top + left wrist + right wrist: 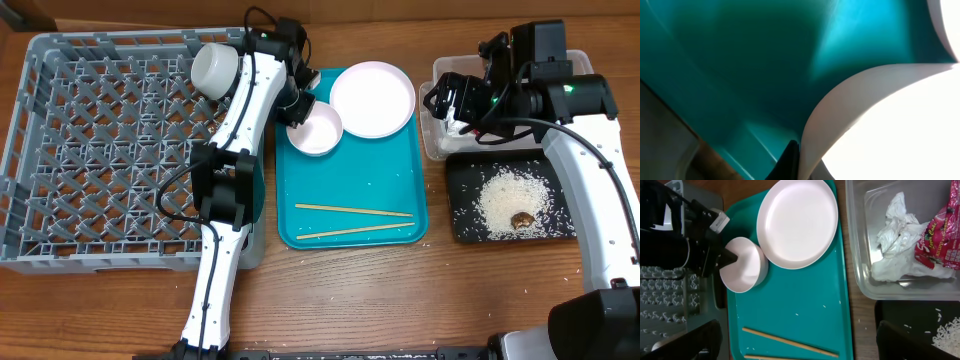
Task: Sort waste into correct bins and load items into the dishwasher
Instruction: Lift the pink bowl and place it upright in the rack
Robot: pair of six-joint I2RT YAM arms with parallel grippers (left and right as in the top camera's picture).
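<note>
Nearest on the table (400, 300), the black tray (462, 228) is lying on the right, holding loose rice (505, 195) with a brown scrap (521, 219) on top of it. Two chopsticks (355, 210) are lying across the near end of the teal tray (350, 180). Further in, the bowl (318, 132) is sitting on the teal tray's left side with the left gripper (730, 259) right at its rim. One dark finger (789, 156) is pressing against the outside of the bowl wall, and the grip is clamped on it. The plate (372, 98) is resting just beyond the bowl, at the tray's far right corner, its edge touching or nearly touching the bowl. The right gripper (797, 330) is hanging above the left end of the tub, fingers spread wide and holding nothing. The tub (856, 240) is standing behind the black tray, with the napkin (897, 245) and the red wrapper (940, 240) inside, wrapper lying partly over napkin. On the left the rack (100, 150) is filling that side of the table, and a cup (214, 66) is sitting in its far right part, just beside the left arm.
</note>
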